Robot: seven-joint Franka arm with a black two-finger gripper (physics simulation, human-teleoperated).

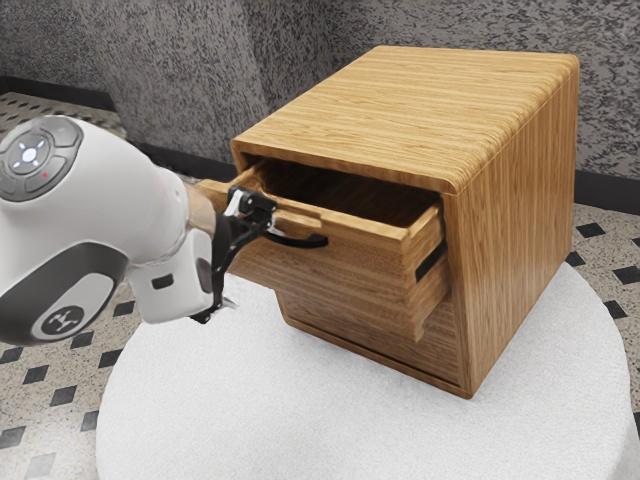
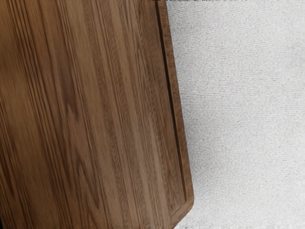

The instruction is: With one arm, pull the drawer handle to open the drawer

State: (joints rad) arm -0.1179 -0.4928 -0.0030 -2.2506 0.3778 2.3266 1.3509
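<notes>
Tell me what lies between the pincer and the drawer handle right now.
Nothing. In the exterior view the pincer meets one end of the black drawer handle on the partly open drawer; no object or bare gap shows between them.

No readable text, white emblem [image 1: 62,320] on arm joint [image 1: 75,262]

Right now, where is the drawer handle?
In the exterior view, the black handle sits on the pulled-out drawer front, left of centre, beside the gripper.
</notes>
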